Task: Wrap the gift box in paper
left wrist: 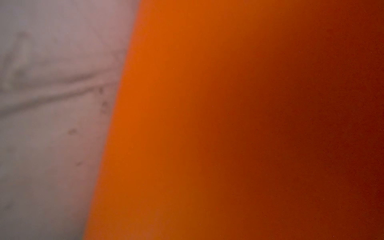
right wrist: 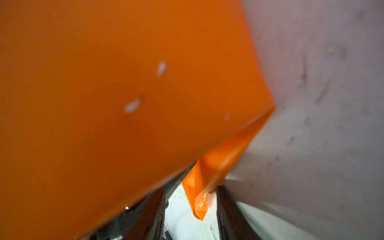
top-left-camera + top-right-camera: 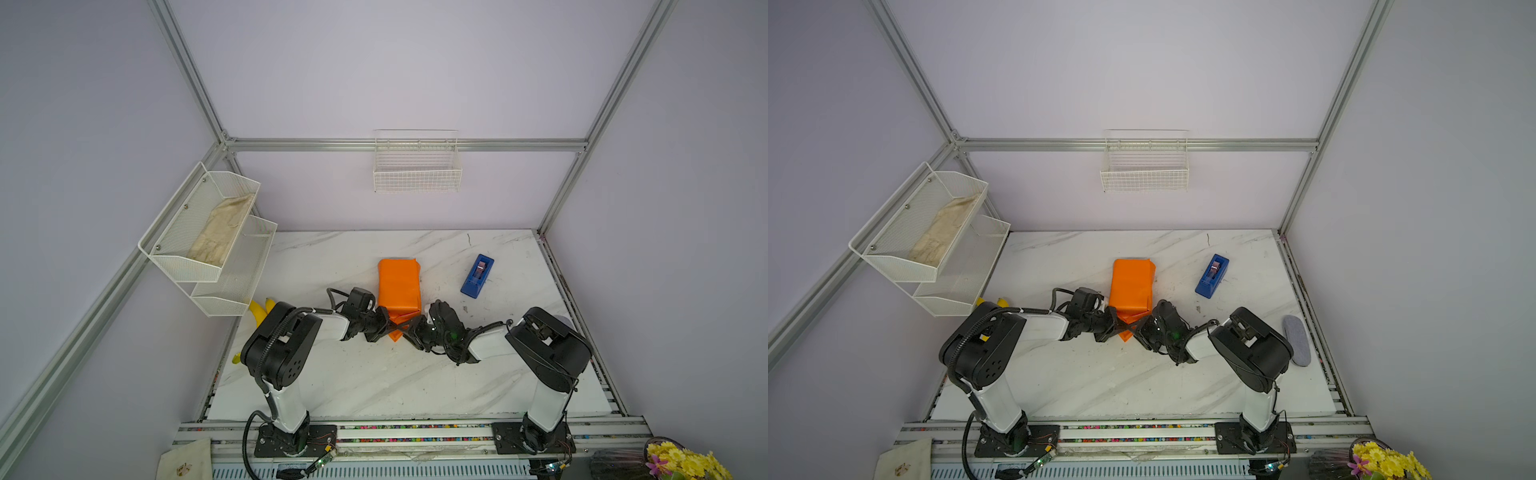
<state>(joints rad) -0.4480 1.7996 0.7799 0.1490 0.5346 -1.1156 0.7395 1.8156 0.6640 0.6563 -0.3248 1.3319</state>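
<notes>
The orange paper (image 3: pixel 398 286) (image 3: pixel 1131 284) lies folded into a long parcel at the middle of the marble table (image 3: pixel 374 374). The gift box is hidden under it. Both grippers meet at the parcel's near end, their fingers crossing over a pointed folded flap (image 2: pixel 199 199). My left gripper (image 3: pixel 395 326) (image 3: pixel 1126 326) is shut, its tips on that flap. Paper (image 1: pixel 228 124) fills the left wrist view and hides its jaws. My right gripper (image 3: pixel 409 328) (image 2: pixel 190 212) is open, its jaws apart on either side of the flap's tip.
A blue tape dispenser (image 3: pixel 478 276) (image 3: pixel 1212 276) sits right of the parcel. Bananas (image 3: pixel 259 311) lie at the left edge under a white mesh shelf (image 3: pixel 208 237). A grey oval pad (image 3: pixel 1296 340) rests by the right edge. A wire basket (image 3: pixel 417 166) hangs on the back wall.
</notes>
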